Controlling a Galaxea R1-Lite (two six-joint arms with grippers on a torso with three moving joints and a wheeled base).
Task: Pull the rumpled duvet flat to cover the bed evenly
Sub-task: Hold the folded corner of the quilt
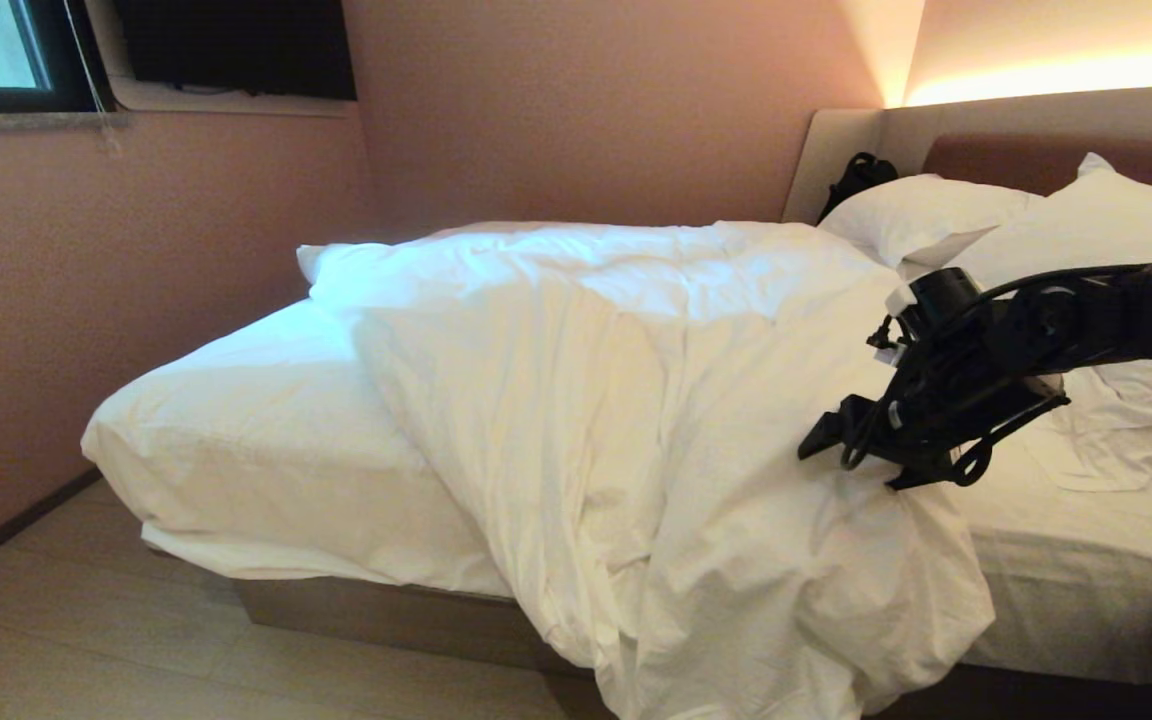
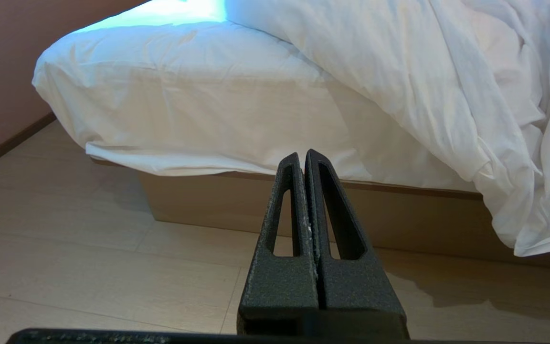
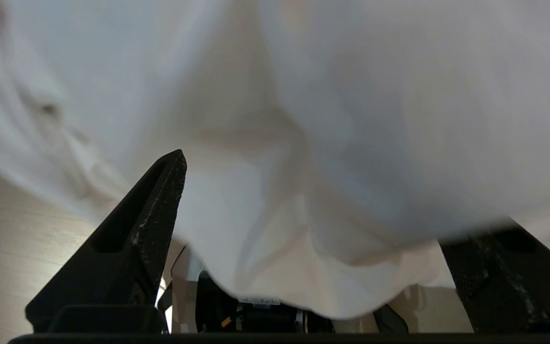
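The duvet (image 1: 636, 400) was bunched across the middle of the bed (image 1: 266, 440), and its near part was draped over the near edge down toward the floor (image 1: 86, 620). The left end of the mattress was left uncovered, as was the sheet on the right, below the pillows (image 1: 936, 215). The right claw (image 1: 851, 445) was held over the duvet's right edge, near the bed's near side, with its jaws spread wide; a fold of the duvet was seen hanging between the fingers (image 3: 132, 248), but no grip on it was closed. The left claw (image 2: 306, 157) was held back from the bed, facing its near side, with its fingers pressed together and nothing between them. A headboard (image 1: 1036, 140) was seen beyond the pillows.
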